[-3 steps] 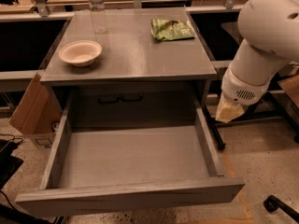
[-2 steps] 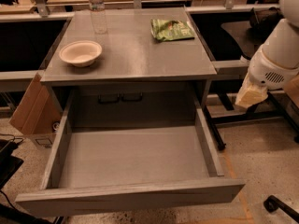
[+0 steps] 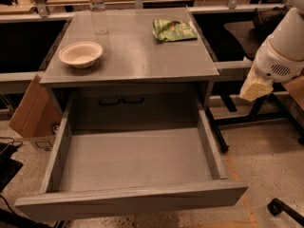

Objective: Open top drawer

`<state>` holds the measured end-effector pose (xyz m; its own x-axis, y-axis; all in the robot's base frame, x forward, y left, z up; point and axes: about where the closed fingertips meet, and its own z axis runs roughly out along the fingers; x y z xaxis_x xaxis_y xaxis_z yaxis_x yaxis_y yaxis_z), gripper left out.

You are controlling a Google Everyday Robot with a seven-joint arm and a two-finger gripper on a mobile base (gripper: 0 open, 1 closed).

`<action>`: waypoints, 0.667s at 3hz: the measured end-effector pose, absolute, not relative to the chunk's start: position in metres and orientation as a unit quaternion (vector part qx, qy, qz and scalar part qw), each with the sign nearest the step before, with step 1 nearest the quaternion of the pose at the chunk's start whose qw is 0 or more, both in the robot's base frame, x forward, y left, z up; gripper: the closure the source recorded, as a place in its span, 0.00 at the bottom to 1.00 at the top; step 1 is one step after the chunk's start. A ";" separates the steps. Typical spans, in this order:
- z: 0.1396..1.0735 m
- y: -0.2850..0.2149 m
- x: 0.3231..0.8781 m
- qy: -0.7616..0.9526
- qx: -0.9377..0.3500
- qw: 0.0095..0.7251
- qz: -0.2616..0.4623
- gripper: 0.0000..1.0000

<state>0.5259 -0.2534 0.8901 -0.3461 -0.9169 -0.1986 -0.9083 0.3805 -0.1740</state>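
Grey top drawer [image 3: 133, 201] nearest the camera, standing far out of the cabinet; its plain flat front has no handle and runs nearly the cabinet's full width; the front's right end sits a little higher in the picture than its left. Black caster [image 3: 275, 207] on the speckled floor [image 3: 266, 156] at lower right, apart from the drawer. Behind the front is the shallow grey box interior, its side walls running back under the cabinet top; on the back wall inside the cabinet are two dark handles [image 3: 121, 99] side by side. Cardboard box [image 3: 31, 113] leans just beside the cabinet's left side.

Gripper [image 3: 256, 87] hangs right of the cabinet, above the level of the bench edge, well apart from the drawer and touching nothing; it looks cream-coloured, at the end of the white arm [image 3: 285, 46] coming in from the upper right; cannot tell whether it is open or closed, or whether it holds anything.

Bench [image 3: 142, 56] - the cabinet's grey top - carries three things: a pale bowl [image 3: 80, 54] at front left, upright; a green bag [image 3: 174, 30] lying flat at back right; a clear bottle [image 3: 98, 8] upright at back left, beyond the bowl - all three apart from each other.
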 end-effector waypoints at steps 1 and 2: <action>0.890 -0.253 0.526 0.820 -0.557 0.133 -0.017 0.36; 0.890 -0.252 0.526 0.820 -0.557 0.133 -0.018 0.13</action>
